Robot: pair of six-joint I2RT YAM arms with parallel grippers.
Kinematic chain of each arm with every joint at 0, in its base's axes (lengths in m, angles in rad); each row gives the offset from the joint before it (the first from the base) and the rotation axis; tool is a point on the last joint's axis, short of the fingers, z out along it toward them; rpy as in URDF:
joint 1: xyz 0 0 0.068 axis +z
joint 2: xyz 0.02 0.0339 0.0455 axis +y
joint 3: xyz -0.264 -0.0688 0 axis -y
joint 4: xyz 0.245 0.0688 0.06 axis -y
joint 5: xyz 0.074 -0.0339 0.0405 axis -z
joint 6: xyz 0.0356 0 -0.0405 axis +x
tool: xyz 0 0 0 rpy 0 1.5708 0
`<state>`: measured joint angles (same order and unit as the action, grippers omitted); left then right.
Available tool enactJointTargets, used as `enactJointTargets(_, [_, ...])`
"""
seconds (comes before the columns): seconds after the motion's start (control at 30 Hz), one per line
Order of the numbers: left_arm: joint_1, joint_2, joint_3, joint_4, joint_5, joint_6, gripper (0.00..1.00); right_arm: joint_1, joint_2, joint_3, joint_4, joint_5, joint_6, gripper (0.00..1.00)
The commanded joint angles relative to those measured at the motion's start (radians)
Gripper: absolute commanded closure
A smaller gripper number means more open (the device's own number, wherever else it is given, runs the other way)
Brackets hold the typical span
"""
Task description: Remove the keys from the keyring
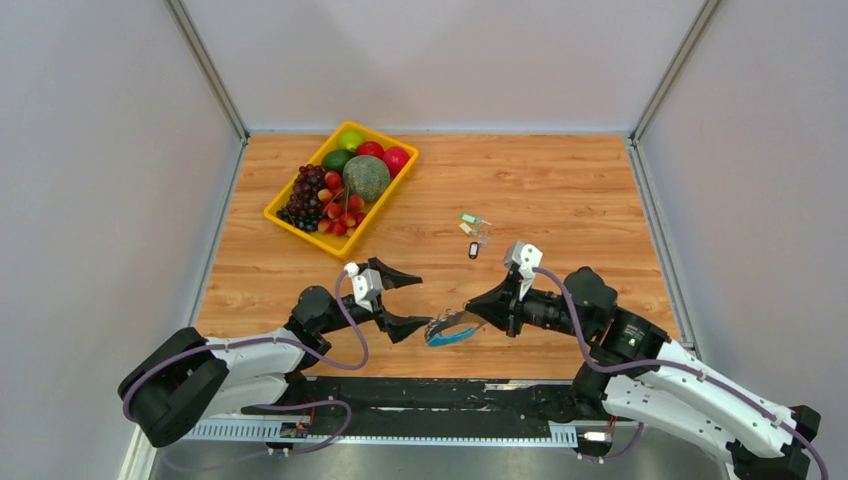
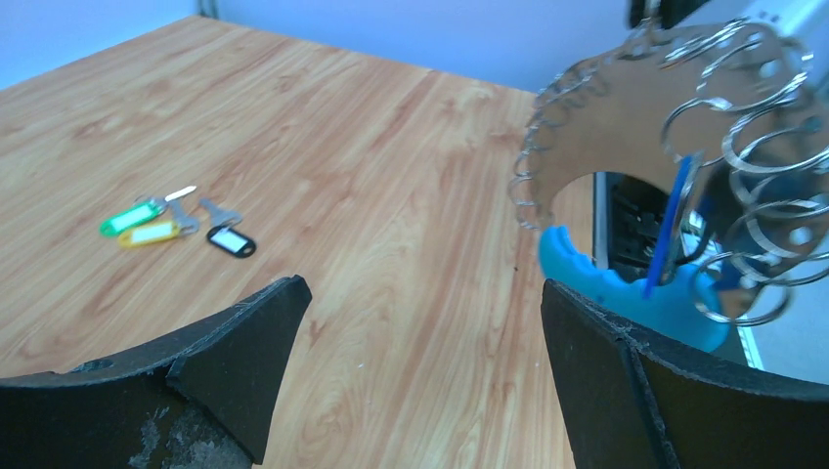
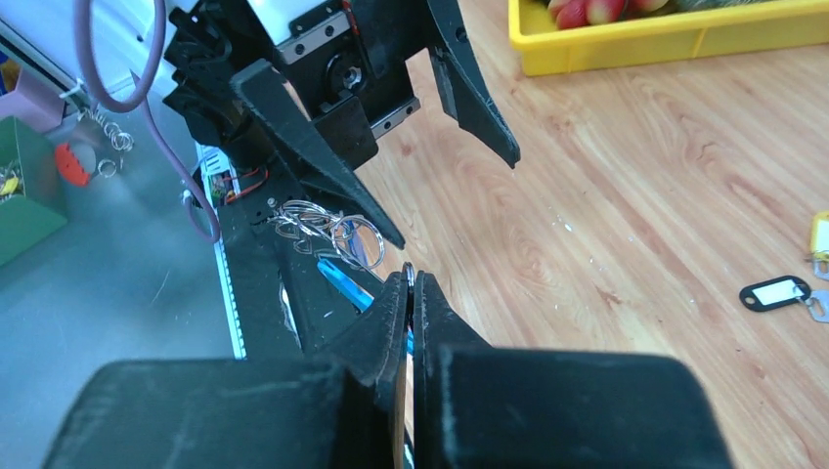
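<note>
The keyring (image 1: 452, 328) is hanging well above the wood table (image 1: 560, 190), low in the middle of the top view and close to the table's lower edge. Its blue section (image 2: 626, 293) is sagging at the bottom, and a narrow blue tag (image 2: 670, 225) is dangling among the wire rings at the right of the left wrist view. The right gripper (image 1: 472, 311) is reaching in from the right and pinching the loop, with its fingers pressed together on the thin edge. The left gripper (image 1: 425, 302) is facing it from the left with its fingers spread wide, gripping nothing, and its tips are sitting just beside the loop without touching it. Three keys (image 1: 468, 222) are lying loose on the table in a small cluster a little above and right of centre, well apart from the loop. They are carrying a green tag (image 2: 132, 217), a yellow tag (image 2: 149, 234) and a black tag (image 2: 231, 240). A yellow tray (image 1: 383, 200) of fruit is sitting in the upper left of the table.
</note>
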<state>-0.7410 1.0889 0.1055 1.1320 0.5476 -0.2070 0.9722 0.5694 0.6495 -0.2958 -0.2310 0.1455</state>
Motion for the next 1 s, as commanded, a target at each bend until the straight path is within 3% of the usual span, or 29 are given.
enactJointTargets(0.0, [-0.050, 0.005, 0.000, 0.081, 0.059, 0.111, 0.00, 0.002, 0.033, 0.067, 0.044, -0.053, -0.021, 1.00])
enactJointTargets(0.4, [-0.115, -0.005, 0.040, -0.042, 0.084, 0.203, 0.00, 0.001, 0.099, 0.107, 0.050, 0.029, -0.008, 1.00])
enactJointTargets(0.8, [-0.142, -0.038, 0.042, -0.081, 0.062, 0.246, 0.00, 0.002, 0.157, 0.093, 0.079, -0.045, 0.004, 1.00])
enactJointTargets(0.87, [-0.144, -0.042, 0.041, -0.081, 0.066, 0.248, 0.02, 0.002, 0.167, 0.091, 0.087, -0.048, 0.006, 1.00])
enactJointTargets(0.97, [-0.144, -0.047, 0.043, -0.083, 0.080, 0.249, 0.15, 0.002, 0.175, 0.086, 0.092, -0.038, 0.011, 1.00])
